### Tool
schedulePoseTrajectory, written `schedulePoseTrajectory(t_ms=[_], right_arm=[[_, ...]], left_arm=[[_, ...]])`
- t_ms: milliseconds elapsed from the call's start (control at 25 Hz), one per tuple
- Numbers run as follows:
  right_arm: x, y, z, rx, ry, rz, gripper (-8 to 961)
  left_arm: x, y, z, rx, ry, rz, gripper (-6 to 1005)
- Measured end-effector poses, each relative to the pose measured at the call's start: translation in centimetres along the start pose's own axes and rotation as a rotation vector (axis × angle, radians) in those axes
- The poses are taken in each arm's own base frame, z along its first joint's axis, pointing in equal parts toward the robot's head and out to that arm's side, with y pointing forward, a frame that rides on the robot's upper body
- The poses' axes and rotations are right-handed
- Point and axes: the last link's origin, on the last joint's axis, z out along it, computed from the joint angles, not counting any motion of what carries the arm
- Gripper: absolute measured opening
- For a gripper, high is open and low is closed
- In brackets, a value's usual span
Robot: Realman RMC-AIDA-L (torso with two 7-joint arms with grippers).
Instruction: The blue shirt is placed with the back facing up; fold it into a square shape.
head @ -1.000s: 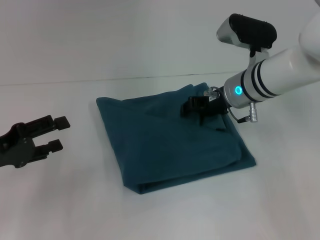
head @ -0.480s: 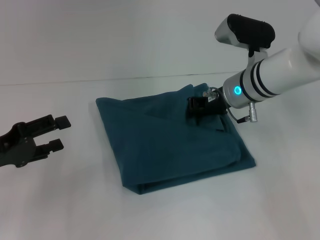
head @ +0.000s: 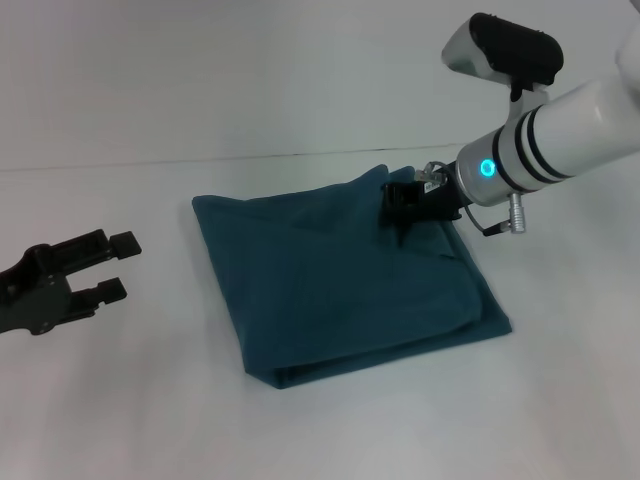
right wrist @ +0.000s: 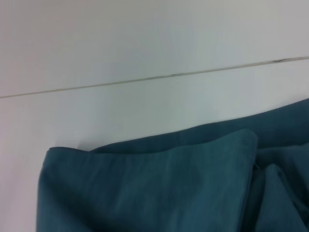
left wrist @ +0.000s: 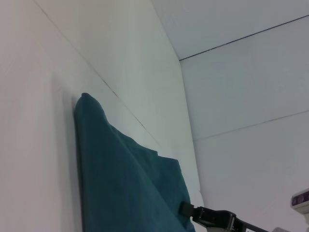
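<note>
Right gripper [head: 400,205] sits low over the far right corner of the blue shirt [head: 340,280], its black fingers down at the cloth; whether they are parted or pinching fabric I cannot tell. Compared with a second ago it has drawn back toward the shirt's far right edge and its arm has lifted a little, the camera housing on the wrist now higher in the head view.

Across the white table [head: 150,420], the left gripper [head: 110,265] rests well apart from the shirt on the robot's left, fingers spread with nothing between them, unmoved since the earlier pictures.

In shape the shirt lies as before: folded into a rough square in the middle of the table, layered edges showing along its near side and a raised fold at the far right corner.
</note>
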Motion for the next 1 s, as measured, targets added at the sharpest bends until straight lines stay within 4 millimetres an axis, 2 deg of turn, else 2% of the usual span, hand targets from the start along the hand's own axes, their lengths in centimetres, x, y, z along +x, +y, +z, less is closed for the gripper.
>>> schedulePoseTrajectory(t_ms=[280,1000], right_arm=[[-0.44,-0.21,-0.81,-0.031,-0.008,0.026,24],[-0.32,-0.29,-0.84,-0.038,-0.004,0.034,47]], left_arm=[[-0.09,-0.16,-0.15,0.004,0.003,-0.004,845],[-0.12,-0.2,-0.11,0.005,0.005,-0.005,845]])
